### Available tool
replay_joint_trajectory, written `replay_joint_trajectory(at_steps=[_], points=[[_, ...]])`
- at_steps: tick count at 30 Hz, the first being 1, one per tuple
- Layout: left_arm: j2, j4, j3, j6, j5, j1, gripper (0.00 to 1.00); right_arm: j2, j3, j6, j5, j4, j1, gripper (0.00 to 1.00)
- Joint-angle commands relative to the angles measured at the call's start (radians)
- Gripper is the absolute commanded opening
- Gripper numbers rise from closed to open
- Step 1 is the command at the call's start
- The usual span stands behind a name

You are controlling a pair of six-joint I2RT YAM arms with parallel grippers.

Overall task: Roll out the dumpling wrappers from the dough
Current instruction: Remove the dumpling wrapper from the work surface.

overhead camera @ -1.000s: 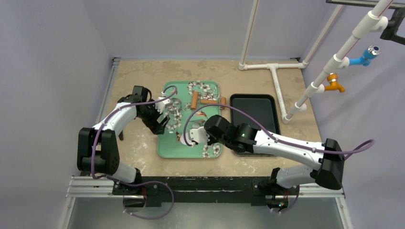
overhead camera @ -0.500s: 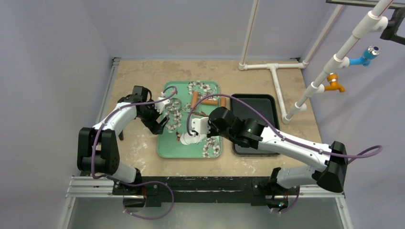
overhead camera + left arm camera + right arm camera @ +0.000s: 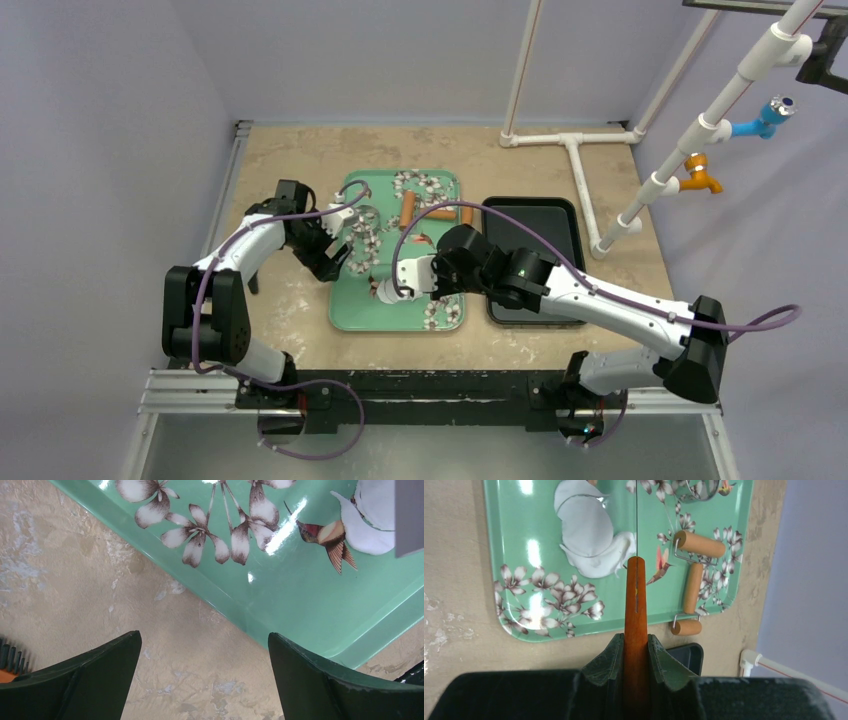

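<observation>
Gripping the orange handle of a thin blade tool (image 3: 636, 595), right gripper (image 3: 636, 650) closed on it above the green tray (image 3: 499, 530), flattened white dough (image 3: 589, 535) lying on this tray by the blade, left gripper (image 3: 203, 637) wide open over tray edge and tabletop (image 3: 65, 580)

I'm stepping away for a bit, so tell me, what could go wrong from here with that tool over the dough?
The right gripper holds a wooden-handled tool whose thin blade points at the edge of the flattened dough; it could tear the sheet. The left gripper hangs open at the edge of the green tray, holding nothing, so a push might slide the tray.
</observation>
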Motion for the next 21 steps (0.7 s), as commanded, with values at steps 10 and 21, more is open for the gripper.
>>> replay_joint_trajectory(at_steps=[10, 21], points=[[-0.007, 0.015, 0.025, -0.012, 0.013, 0.008, 1.0, 0.059, 0.033, -0.025, -0.04, 0.069, 0.001, 0.0], [-0.01, 0.014, 0.023, -0.007, 0.023, 0.009, 1.0, 0.092, 0.044, -0.017, -0.013, 0.095, 0.0, 0.0]])
